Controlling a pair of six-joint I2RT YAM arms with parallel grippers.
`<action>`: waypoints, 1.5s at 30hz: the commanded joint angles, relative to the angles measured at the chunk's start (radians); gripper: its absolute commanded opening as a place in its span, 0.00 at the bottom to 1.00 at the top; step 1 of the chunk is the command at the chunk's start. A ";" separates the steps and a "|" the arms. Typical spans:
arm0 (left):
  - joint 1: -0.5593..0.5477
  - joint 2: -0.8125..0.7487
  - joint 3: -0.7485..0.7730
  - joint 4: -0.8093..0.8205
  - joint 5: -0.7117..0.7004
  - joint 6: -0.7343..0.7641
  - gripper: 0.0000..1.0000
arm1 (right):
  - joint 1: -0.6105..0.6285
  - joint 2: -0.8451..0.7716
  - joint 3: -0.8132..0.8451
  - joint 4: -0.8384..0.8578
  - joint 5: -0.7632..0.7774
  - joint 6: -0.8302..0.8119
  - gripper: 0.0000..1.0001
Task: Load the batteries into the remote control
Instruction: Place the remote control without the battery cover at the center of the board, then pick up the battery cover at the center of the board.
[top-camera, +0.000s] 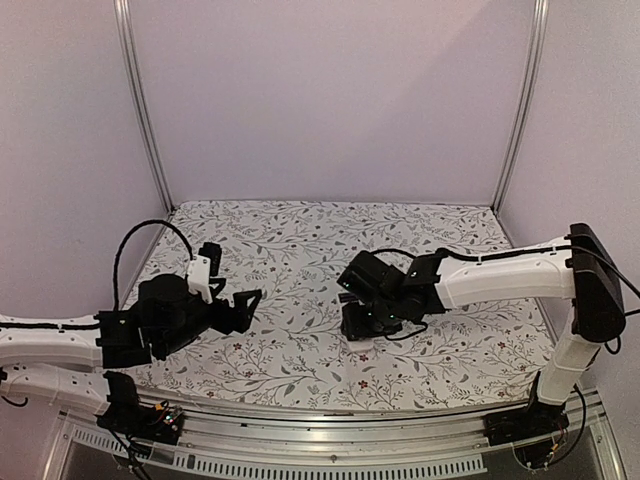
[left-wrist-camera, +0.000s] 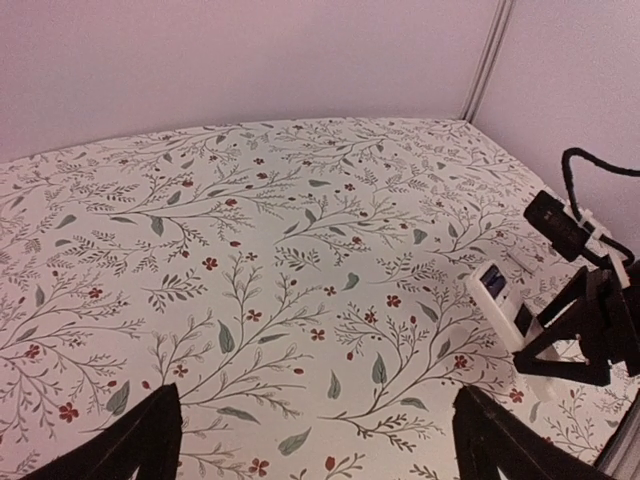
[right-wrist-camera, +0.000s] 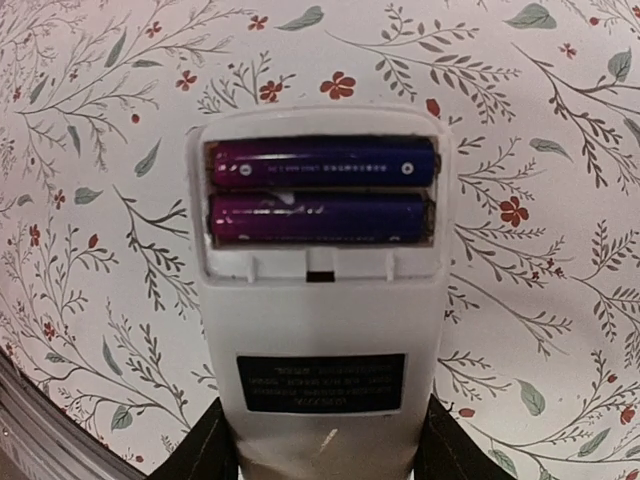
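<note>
Right wrist: remote control (right-wrist-camera: 320, 330) clamped between right jaws, batteries (right-wrist-camera: 320, 165) seated inside; left jaws wide.

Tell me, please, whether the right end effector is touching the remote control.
Touching. The right wrist view shows the right end effector with both fingers flush against the sides of the remote control, no gap.

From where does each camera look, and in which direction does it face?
Top external: above and behind the bases, looking down on the table; both arms show.
Left wrist: low over the table, facing across it; own fingertips at bottom.
Right wrist: straight down on the remote control, batteries in slot; own fingers flank it.
Shared: left wrist also sees the remote control, in the right gripper.
</note>
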 joint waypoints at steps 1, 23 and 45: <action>0.013 -0.025 -0.025 -0.001 -0.016 -0.008 0.93 | -0.009 0.074 0.023 -0.079 0.059 0.082 0.28; 0.013 -0.024 -0.026 -0.003 -0.007 0.014 0.93 | -0.018 0.197 0.061 -0.098 -0.035 0.095 0.74; -0.056 0.279 0.086 -0.051 -0.067 0.001 0.84 | -0.154 -0.079 -0.209 -0.008 -0.056 -0.063 0.14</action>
